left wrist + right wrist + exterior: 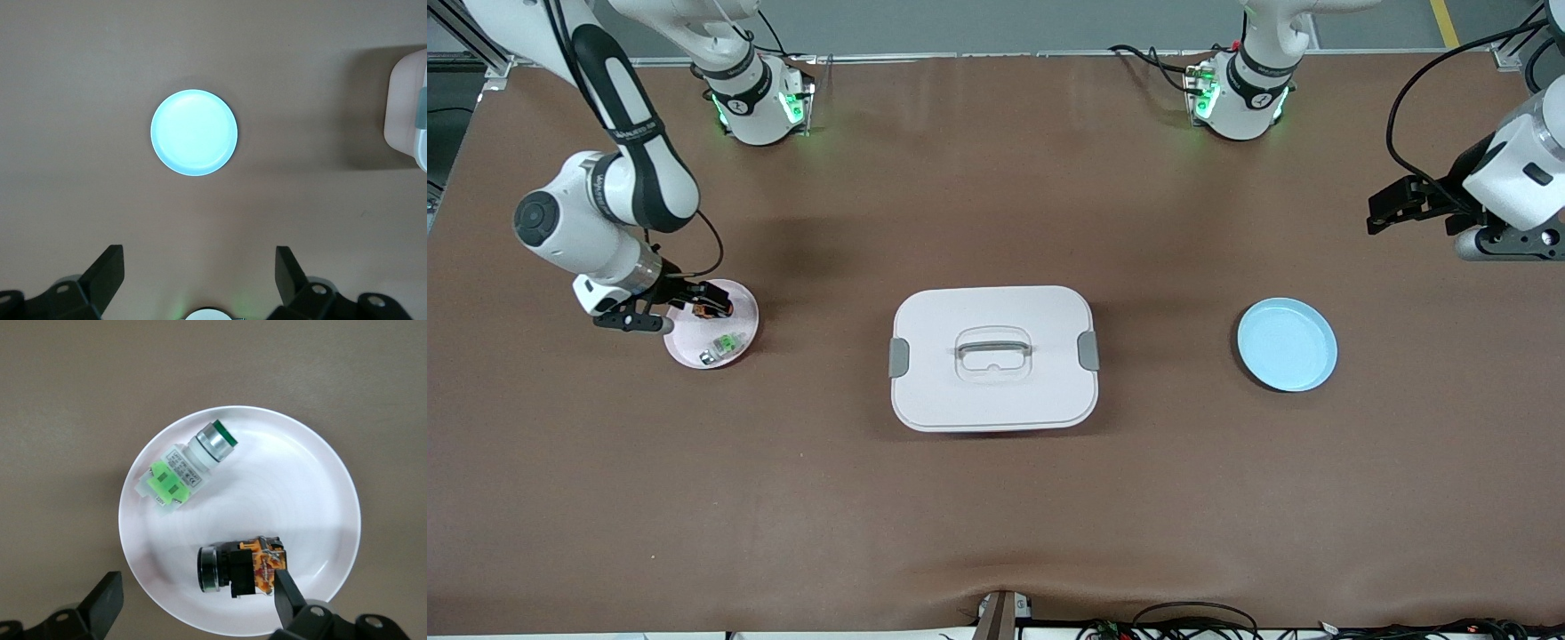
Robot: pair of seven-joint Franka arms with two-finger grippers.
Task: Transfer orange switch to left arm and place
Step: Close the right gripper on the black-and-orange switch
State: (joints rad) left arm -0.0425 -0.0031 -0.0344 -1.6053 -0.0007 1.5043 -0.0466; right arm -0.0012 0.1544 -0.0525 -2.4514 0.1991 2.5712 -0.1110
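The right hand (710, 303) hung wide open over the pink plate (740, 307), where the orange switch (241, 568) lay beside a green one (187, 467), needing both fingers squarely astride its body, while the left hand (1383, 212) waited open

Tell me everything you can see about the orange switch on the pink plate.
The orange switch is a small push-button part with a black barrel, a dark round end ringed in metal, and an orange block at its other end. It looks like plastic. It lies on its side on the pink plate, toward the right arm's end of the table, apart from the green switch that shares the plate. The right tool hangs open just over it, one finger beside its orange end; contact cannot be told.
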